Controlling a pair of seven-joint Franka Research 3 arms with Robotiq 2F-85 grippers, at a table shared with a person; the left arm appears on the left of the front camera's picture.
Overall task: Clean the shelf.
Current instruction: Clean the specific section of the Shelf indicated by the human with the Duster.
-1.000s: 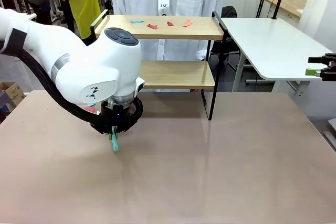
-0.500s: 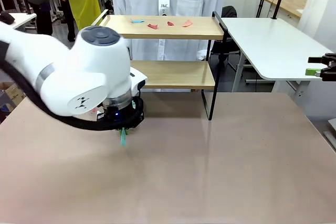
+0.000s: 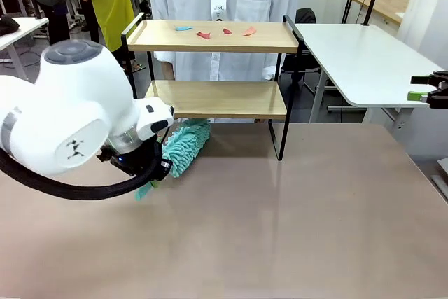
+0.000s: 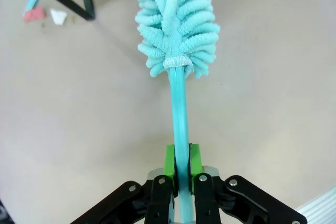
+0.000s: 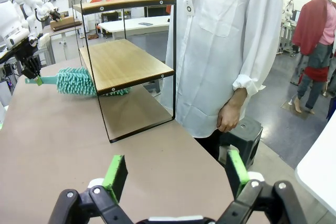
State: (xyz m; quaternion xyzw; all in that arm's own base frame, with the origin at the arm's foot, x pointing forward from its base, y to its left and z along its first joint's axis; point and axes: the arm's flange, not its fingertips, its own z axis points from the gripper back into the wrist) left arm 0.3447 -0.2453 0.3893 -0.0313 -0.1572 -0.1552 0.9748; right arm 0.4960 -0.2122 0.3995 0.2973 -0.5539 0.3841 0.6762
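Your front view sits on the robot's side and faces across the table (image 3: 280,229) to the shelf (image 3: 224,99) at upper centre, from mid range. Your left wrist view looks down at the tabletop, very close along the duster (image 4: 176,19). Your right wrist view looks low across the table from farther off. Shelf and duster sit at its upper left, both shared with the front view.

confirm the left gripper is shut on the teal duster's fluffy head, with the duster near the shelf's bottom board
No: the left gripper is shut on the duster's thin handle, not its fluffy head, as the left wrist view shows. The duster is indeed near the shelf's bottom board.
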